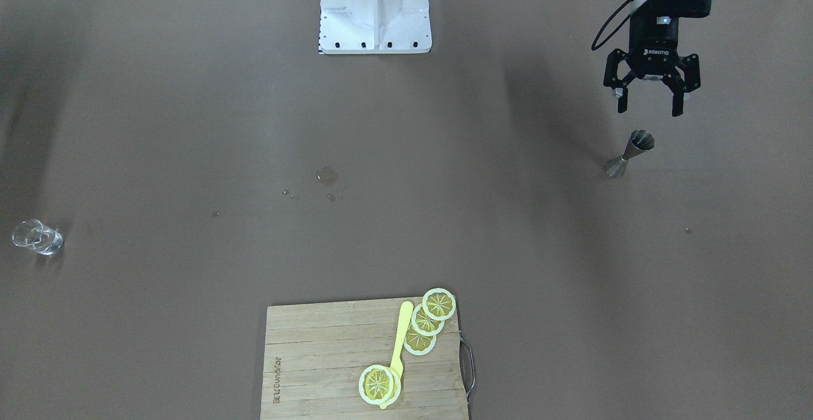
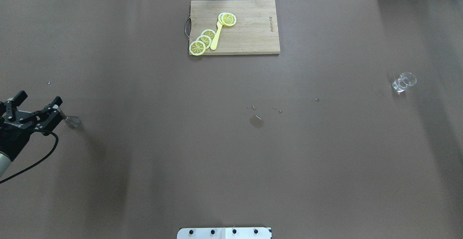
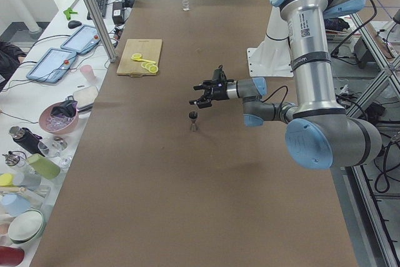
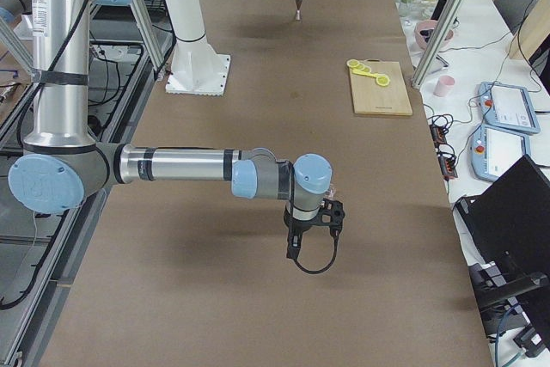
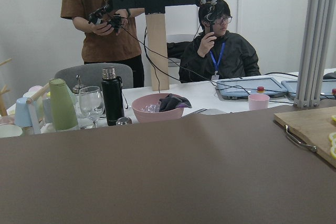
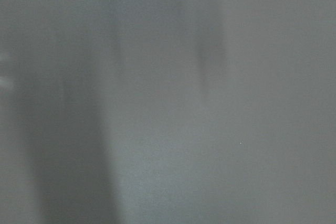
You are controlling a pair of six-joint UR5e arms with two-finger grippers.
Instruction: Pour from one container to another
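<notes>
The grey steel jigger (image 1: 630, 153) stands upright on the brown table near its left end, also seen as the jigger (image 2: 71, 121) and the jigger (image 3: 193, 120). My left gripper (image 1: 649, 112) hovers open just on the robot's side of it and a little higher, touching nothing; in the overhead view the left gripper (image 2: 38, 99) points past the jigger. The small clear glass (image 1: 37, 237) stands alone far off near the table's right end, glass (image 2: 404, 82). My right gripper (image 4: 314, 242) points down close over the table; it is open.
A wooden cutting board (image 2: 253, 33) with lemon slices (image 2: 204, 41) and a yellow utensil lies at the far middle edge. A small puddle (image 2: 256, 122) and droplets mark the table's centre. Beyond the far edge stand cups, a pink bowl (image 5: 156, 107) and people.
</notes>
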